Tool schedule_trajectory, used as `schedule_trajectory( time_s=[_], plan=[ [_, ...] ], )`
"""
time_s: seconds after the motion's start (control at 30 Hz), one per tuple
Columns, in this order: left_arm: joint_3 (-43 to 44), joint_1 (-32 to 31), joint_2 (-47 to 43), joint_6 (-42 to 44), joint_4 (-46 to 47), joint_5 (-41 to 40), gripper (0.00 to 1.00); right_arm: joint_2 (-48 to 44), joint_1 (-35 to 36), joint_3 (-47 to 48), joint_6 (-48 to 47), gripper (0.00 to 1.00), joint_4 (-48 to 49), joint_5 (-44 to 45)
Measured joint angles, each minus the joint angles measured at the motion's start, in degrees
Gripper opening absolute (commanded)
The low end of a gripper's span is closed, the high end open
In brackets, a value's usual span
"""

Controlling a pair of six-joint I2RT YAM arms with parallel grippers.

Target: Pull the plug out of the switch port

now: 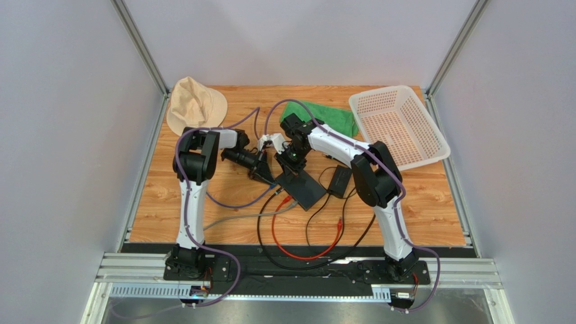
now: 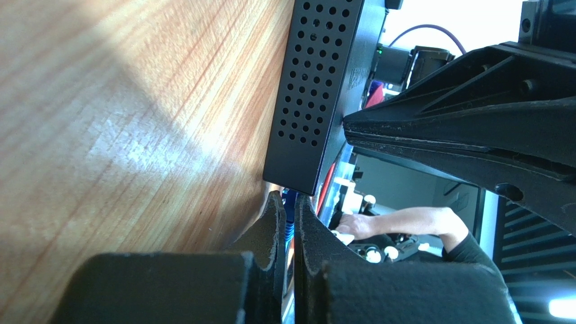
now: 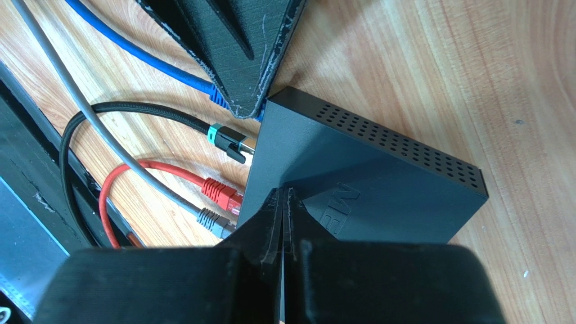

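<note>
The flat black switch (image 1: 302,187) lies mid-table, with a perforated side (image 2: 307,81) and an embossed top (image 3: 365,182). Plugs sit along its near edge: blue (image 3: 218,95), black with a teal ring (image 3: 230,142), red (image 3: 220,192) and grey (image 3: 209,219). My left gripper (image 1: 268,173) is shut on the blue plug (image 2: 289,214) right at the switch's corner. Its fingers (image 3: 247,54) hide whether the plug is seated in the port. My right gripper (image 3: 282,194) is shut, with its tips resting on the switch's top (image 1: 292,162).
A black power adapter brick (image 1: 339,181) lies right of the switch. Red, black and grey cables (image 1: 291,233) loop toward the near edge. At the back are a beige hat (image 1: 196,101), a green cloth (image 1: 331,116) and a white basket (image 1: 399,125).
</note>
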Motion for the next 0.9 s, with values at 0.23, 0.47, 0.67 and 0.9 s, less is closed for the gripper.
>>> schedule_trajectory(
  time_s=[0.23,0.47,0.67,0.9],
  plan=[
    [1.4,-0.6,0.2,-1.1,-1.3,-1.3,0.0,0.5,-0.3,0.3,1.1,0.0,0.0,-0.2],
    [-0.3,-0.6,-0.5,-0.1,-1.0,-1.2,0.0,1.4,-0.8,1.1,3.3,0.0,-0.5,-1.2],
    [-5.3,0.5,-2.9,6.1,-4.1,-3.4,0.0,1.5,-1.2,1.2,4.0,0.0,-0.5,-1.5],
    [-0.7,1.5,-2.9,6.7,-9.4,-8.8,0.0,1.5,-1.3,1.3,4.0,0.0,-0.5,-1.5]
  ],
)
